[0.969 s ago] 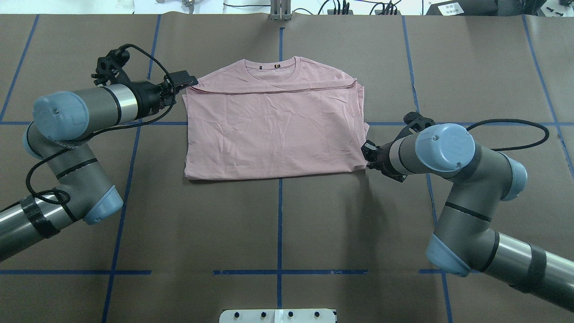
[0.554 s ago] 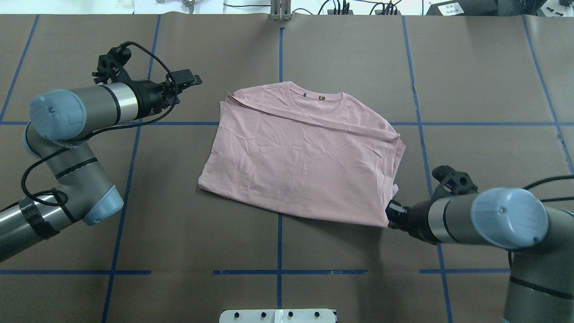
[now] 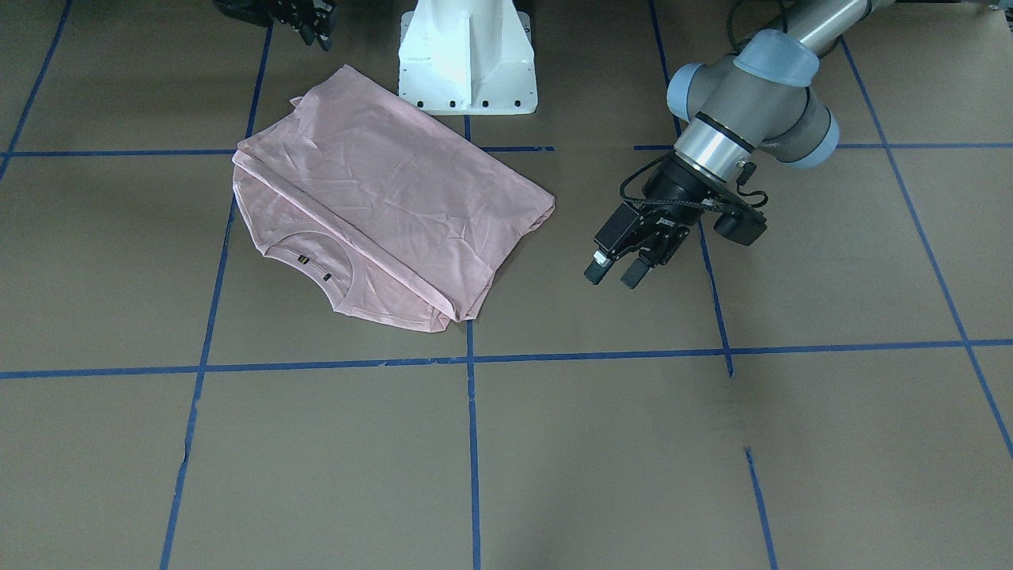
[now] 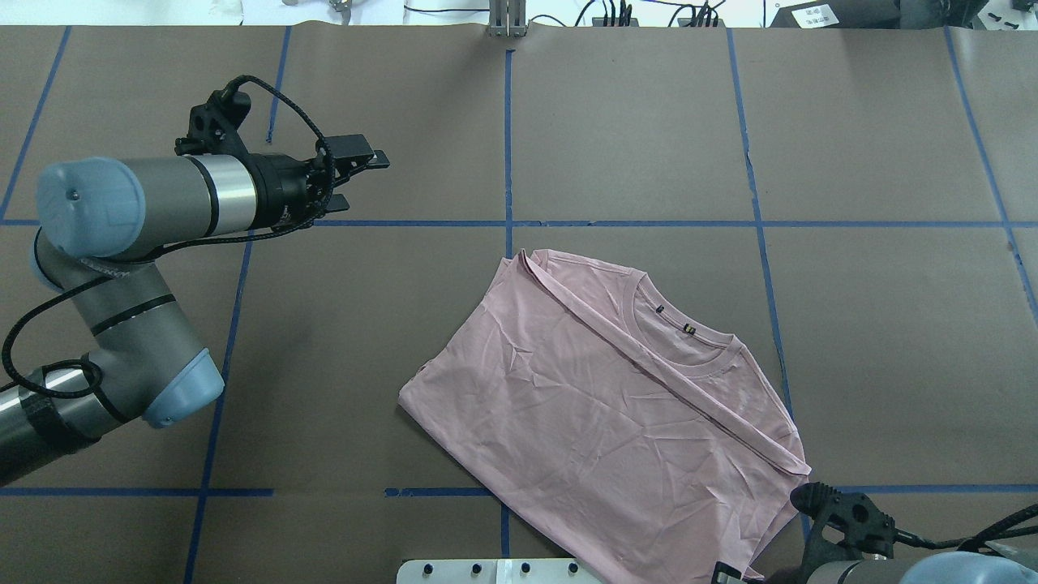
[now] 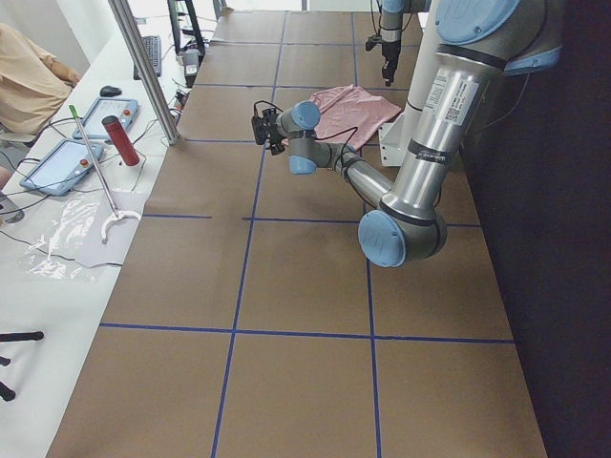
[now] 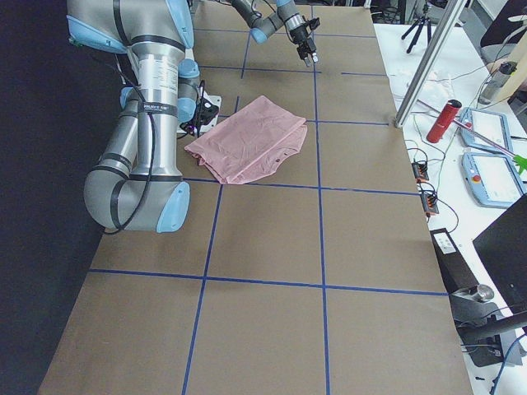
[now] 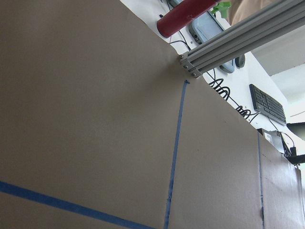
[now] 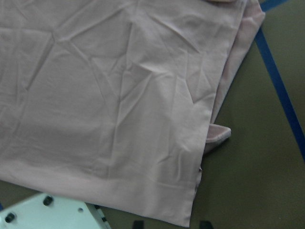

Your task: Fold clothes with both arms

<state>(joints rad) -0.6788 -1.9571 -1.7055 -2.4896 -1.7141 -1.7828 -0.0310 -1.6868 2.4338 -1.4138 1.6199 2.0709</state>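
The pale pink T-shirt [image 4: 616, 422] lies folded and flat, plain side up, turned at an angle close to the robot's base. Its ribbed collar [image 4: 685, 328] points toward the far right. My left gripper [image 4: 366, 174] hangs open over bare table, far to the left of the shirt [image 3: 380, 198]. My right gripper [image 3: 316, 32] is beside the shirt's near corner, by the base, and is mostly cut off in the overhead view. In the right wrist view its fingertips [image 8: 138, 223] stand apart at the shirt's hem [image 8: 119, 105], holding nothing.
The white pedestal base [image 3: 467, 55] sits right at the shirt's near edge. Blue tape lines [image 4: 507, 146] grid the brown table. An aluminium post [image 6: 420, 74], a red bottle [image 6: 445, 121] and tablets stand on the side bench, where a person [image 5: 29, 86] sits.
The right gripper dragged the shirt from the table's middle back toward the base, turning it, and let go. The left gripper came off the shirt's corner and shifted slightly right.
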